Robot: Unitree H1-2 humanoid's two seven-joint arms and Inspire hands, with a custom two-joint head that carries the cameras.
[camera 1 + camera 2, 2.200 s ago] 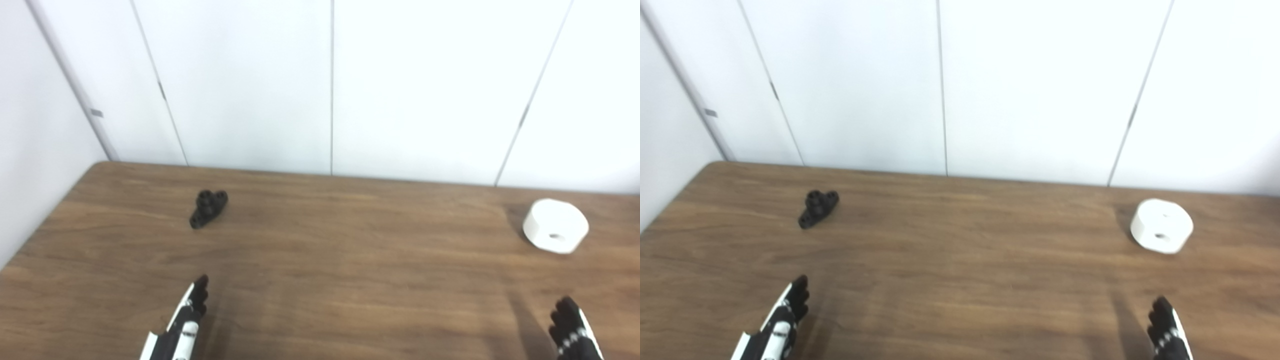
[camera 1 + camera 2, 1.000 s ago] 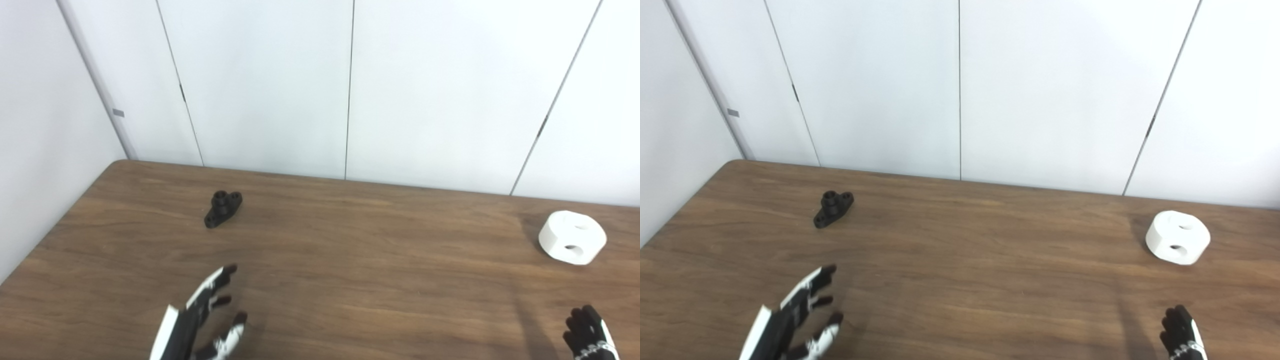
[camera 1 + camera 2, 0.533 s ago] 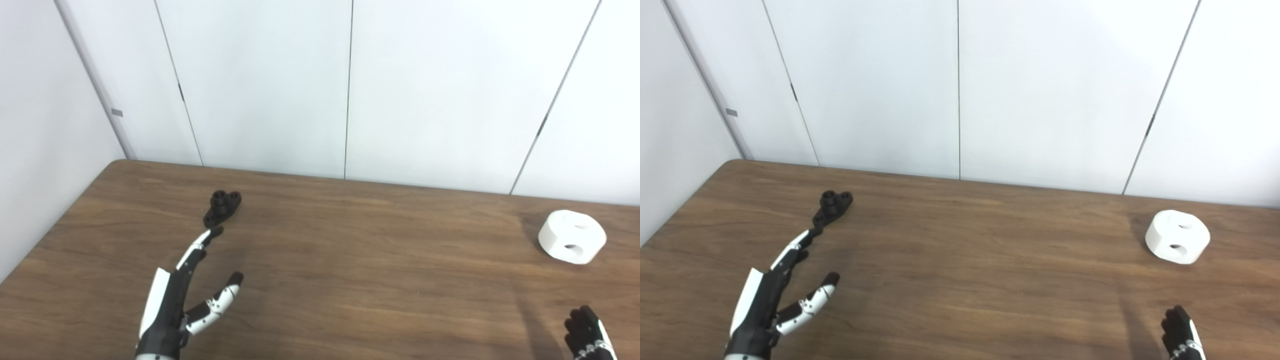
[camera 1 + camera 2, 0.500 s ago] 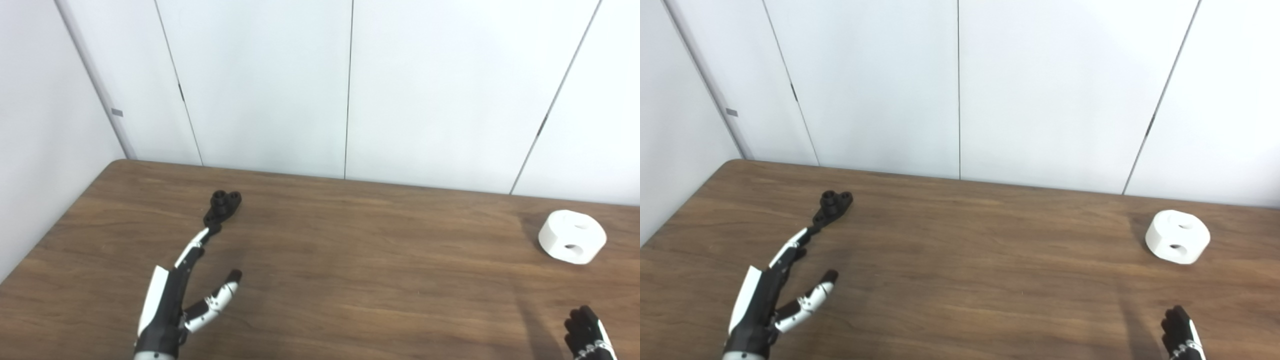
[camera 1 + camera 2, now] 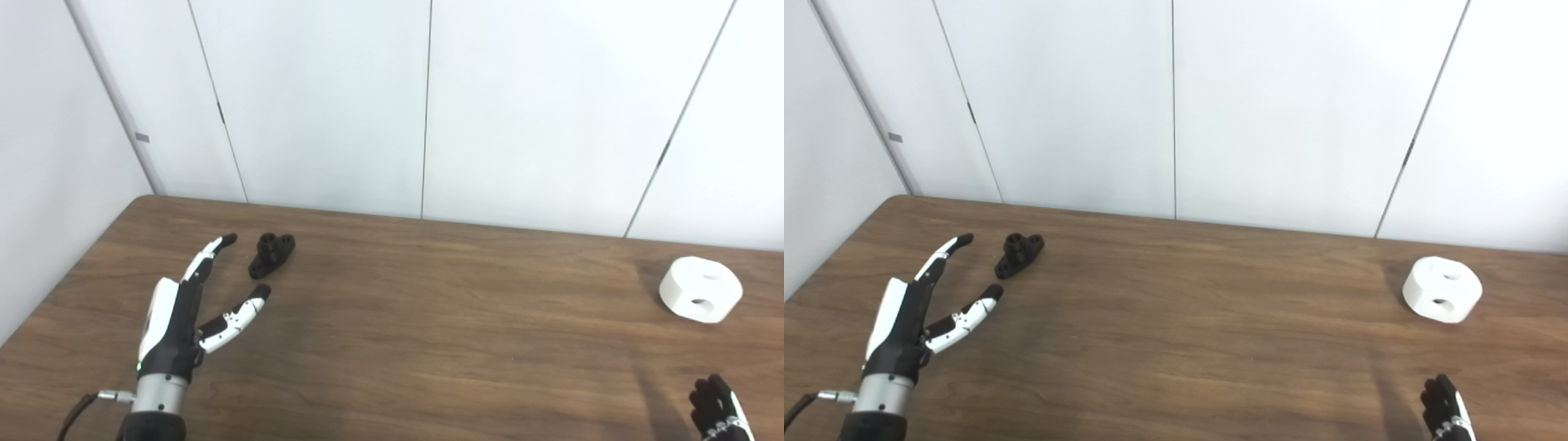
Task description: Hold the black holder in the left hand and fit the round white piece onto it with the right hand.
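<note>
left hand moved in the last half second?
Yes. The left hand went forward and left; its fingers now reach beside the holder, which stayed put on the table.

- The left hand [image 5: 174, 318] is black with a white cover on its back.
- Its fingers [image 5: 208, 251] are white with black tips.
- A small green light glows near the bottom of the left hand.
- Its wrist [image 5: 158, 392] is a shiny silver ring, with a thin dark cable coming out.
- The right hand [image 5: 716, 407] is black with a white edge and small silver dots.
</note>
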